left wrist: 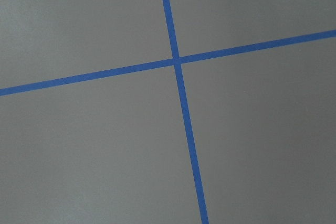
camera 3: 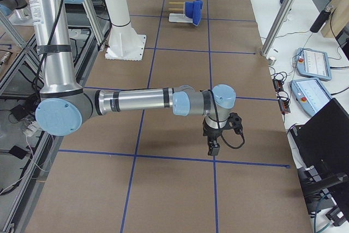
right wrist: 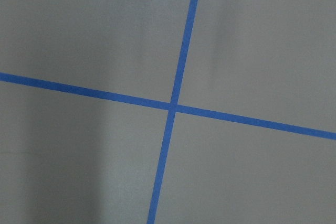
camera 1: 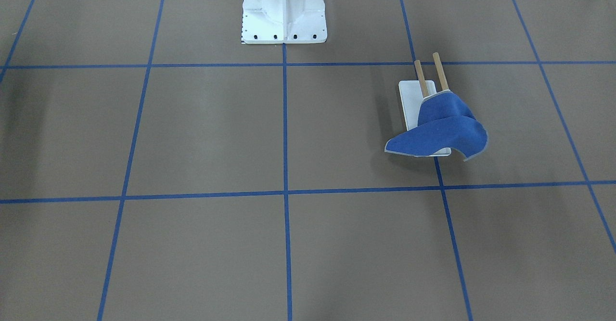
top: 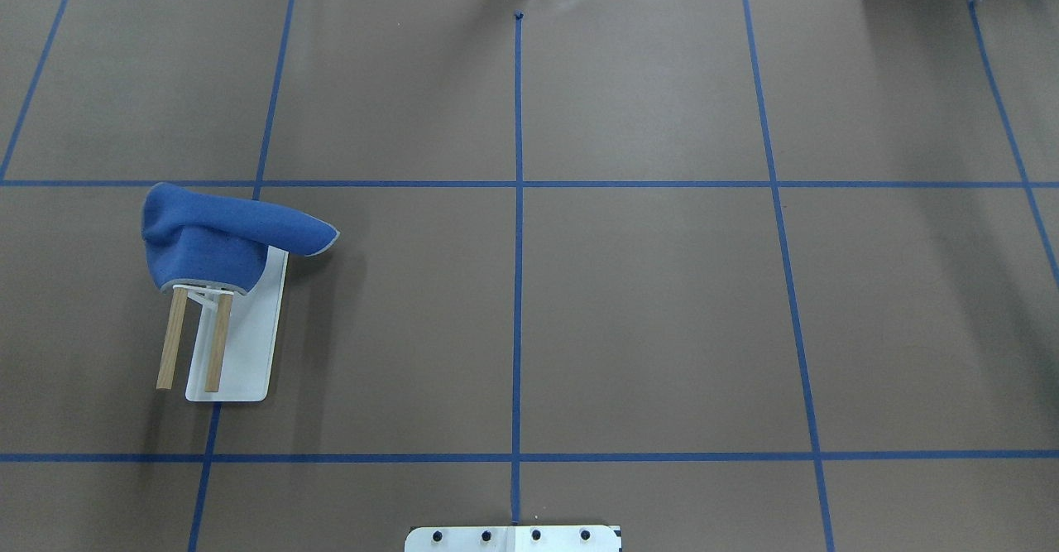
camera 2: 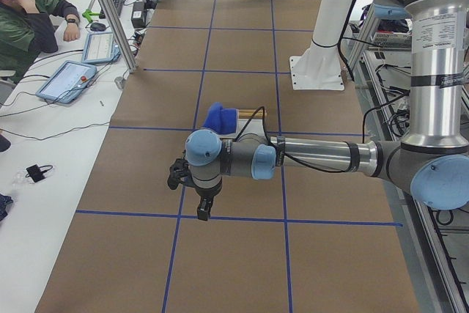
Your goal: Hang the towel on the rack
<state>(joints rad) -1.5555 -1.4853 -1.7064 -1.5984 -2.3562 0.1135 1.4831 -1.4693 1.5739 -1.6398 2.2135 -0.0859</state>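
The blue towel point(top: 223, 242) is draped over the far end of the rack's two wooden dowels point(top: 172, 337), and one corner hangs past the rack's white base point(top: 248, 353). The towel point(camera 1: 442, 131) and the rack's base point(camera 1: 411, 99) also show in the front view. My left gripper point(camera 2: 203, 207) shows only in the left side view, over the table near that end and apart from the towel point(camera 2: 220, 116). My right gripper point(camera 3: 213, 144) shows only in the right side view, far from the towel point(camera 3: 193, 10). I cannot tell whether either is open or shut. Both wrist views show only brown table and blue tape.
The big white bolted pedestal point(camera 1: 284, 13) stands at the robot's side of the table. Blue tape lines point(top: 518, 204) mark a grid on the brown cover. An operator point(camera 2: 29, 20) sits at a side desk with tablets point(camera 2: 69, 78).
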